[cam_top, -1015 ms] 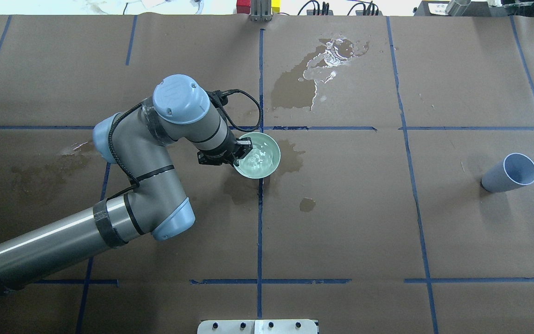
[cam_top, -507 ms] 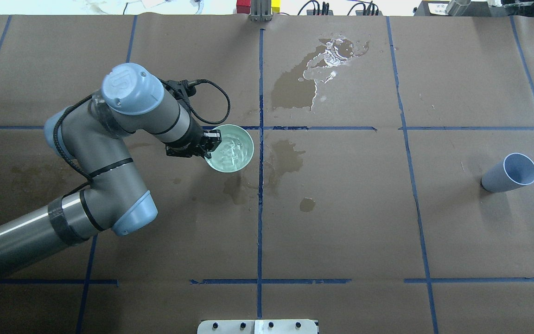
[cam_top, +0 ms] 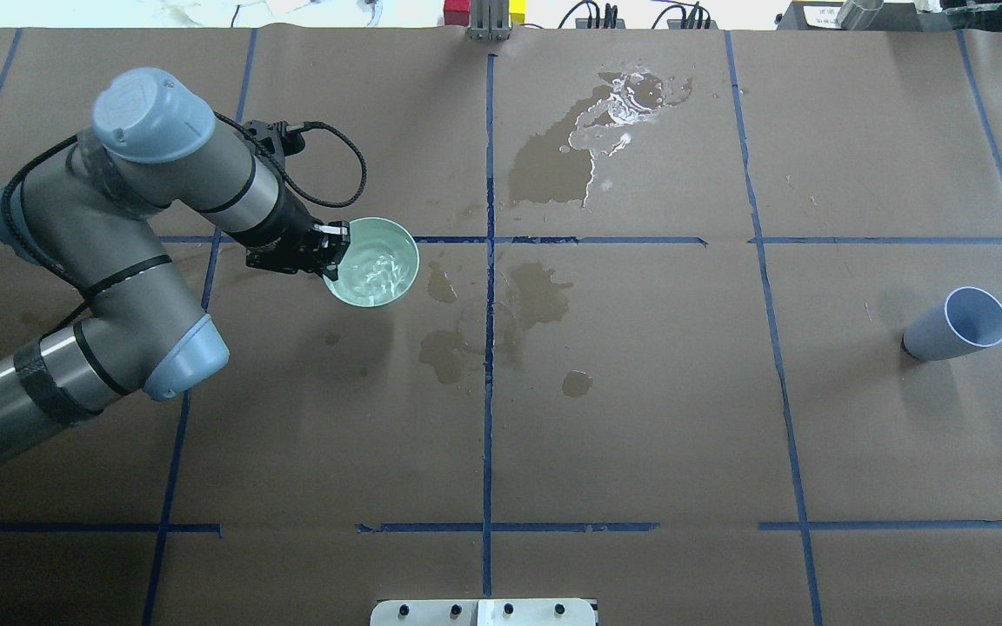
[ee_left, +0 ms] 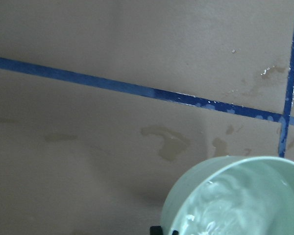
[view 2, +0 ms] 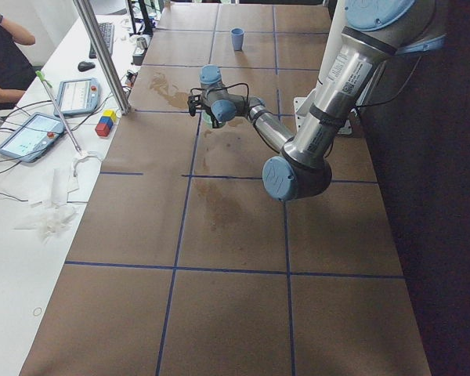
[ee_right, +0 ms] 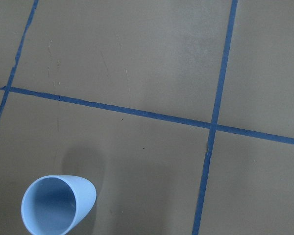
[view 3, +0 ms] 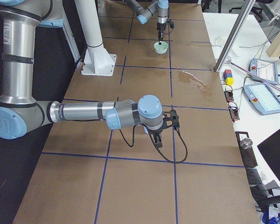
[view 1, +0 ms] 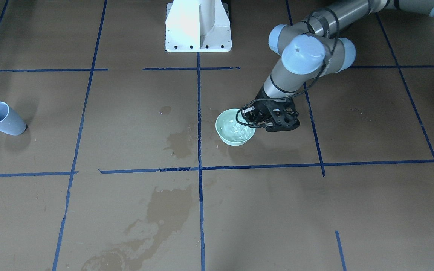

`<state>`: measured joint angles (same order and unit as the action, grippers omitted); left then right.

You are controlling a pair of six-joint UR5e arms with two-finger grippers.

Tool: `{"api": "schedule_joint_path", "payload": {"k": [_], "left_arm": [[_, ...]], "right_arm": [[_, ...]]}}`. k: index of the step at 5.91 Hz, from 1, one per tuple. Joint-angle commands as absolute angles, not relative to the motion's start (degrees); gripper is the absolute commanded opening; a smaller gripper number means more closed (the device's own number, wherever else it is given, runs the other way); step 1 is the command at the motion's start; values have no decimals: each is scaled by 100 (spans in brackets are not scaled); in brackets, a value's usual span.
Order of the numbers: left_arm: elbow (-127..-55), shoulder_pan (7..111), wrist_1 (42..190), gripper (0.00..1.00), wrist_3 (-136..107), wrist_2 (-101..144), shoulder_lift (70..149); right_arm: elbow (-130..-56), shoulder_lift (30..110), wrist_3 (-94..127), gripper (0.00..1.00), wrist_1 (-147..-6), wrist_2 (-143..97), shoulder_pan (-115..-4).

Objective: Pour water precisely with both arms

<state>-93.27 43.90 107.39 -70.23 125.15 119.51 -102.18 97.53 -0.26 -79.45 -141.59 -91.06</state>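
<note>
**Left pincer clamps the water bowl; cup stands far off**

We see the left arm (cam_top: pixel 118 252) reach in over the brown paper table cover (cam_top: pixel 640 417). Its left gripper (cam_top: pixel 330 252) is clenched on the near rim of a pale green round bowl (view 1: pixel 233 141), one finger inside the rim and one outside. The clear water (cam_top: pixel 375 269) sits in that bowl, glinting and rippled. From overhead, the bowl lies left of the central blue tape line (cam_top: pixel 488 435) and just under the crossing horizontal one. The bowl hangs above the paper.

Dark wet stains (cam_top: pixel 536 296) mark the paper beside the bowl. A larger stain with a glossy puddle (cam_top: pixel 627 100) lies near the far edge.

A light blue plastic cup (cam_top: pixel 953 326) stands upright and empty on the robot's right side, well apart from the bowl. The right wrist camera looks down into it.

The right arm (view 3: pixel 84 112) stretches high over the paper, its right gripper (view 3: pixel 158 141) pointing down. We cannot tell whether that pincer is released or clenched.
</note>
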Motion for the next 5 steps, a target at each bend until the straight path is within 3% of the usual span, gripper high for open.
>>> {"api": "schedule_joint_path", "payload": {"k": [1, 5], "left_arm": [[-9378, 4674, 10749, 0, -6454, 12900, 11630], [-9387, 5377, 10784, 0, -5013, 13508, 10778]], "right_arm": [[-10222, 9756, -26, 100, -7945, -14159, -9105], [-10222, 9782, -18, 100, -7945, -14159, -9105]]}}
